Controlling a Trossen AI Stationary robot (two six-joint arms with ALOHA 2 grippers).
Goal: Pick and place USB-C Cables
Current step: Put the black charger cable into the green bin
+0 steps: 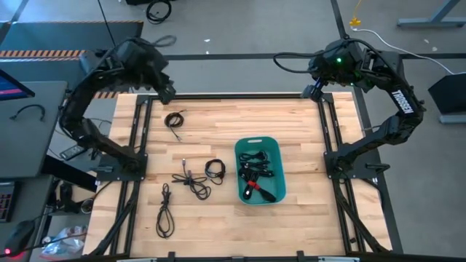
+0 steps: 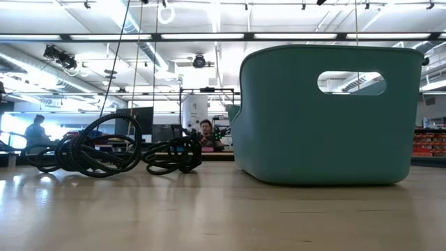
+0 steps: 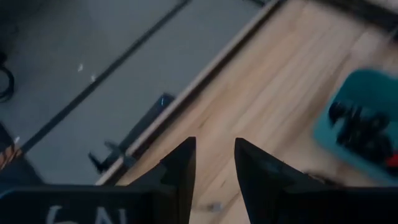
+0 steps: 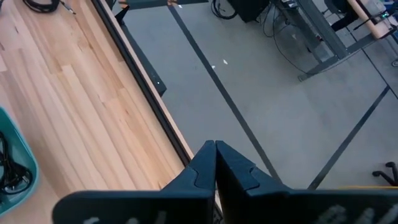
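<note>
Left pincer [image 1: 169,94]: moving over the far left corner of the desk [image 1: 291,116], fingers [image 3: 180,171] parted with a clear gap between them, nothing in it. Its wrist view looks down along the desk edge toward the teal tub [image 3: 367,124].

Right pincer [image 1: 312,92]: parked over the far right corner, fingers [image 4: 205,165] pressed together, empty (the wrist view shows them meeting in a single seam above the desk edge and grey floor).

Outward to the desk. Teal tub [image 1: 259,170] sits right of centre, upright, holding several black USB-C cables [image 1: 256,173], one with a red band [image 1: 251,188].

Loose cables lie to the tub's left, all apart from both pincers:
- one coil [image 1: 173,120] toward the far left
- a small coil [image 1: 215,169] just beside the tub
- a tangled one [image 1: 191,182] near it
- a long narrow loop [image 1: 165,212] toward the near left

Low view: two coiled bundles [image 2: 104,150] rest on the desk left of the tub's wall [image 2: 313,132]. People sit in the room beyond.
</note>
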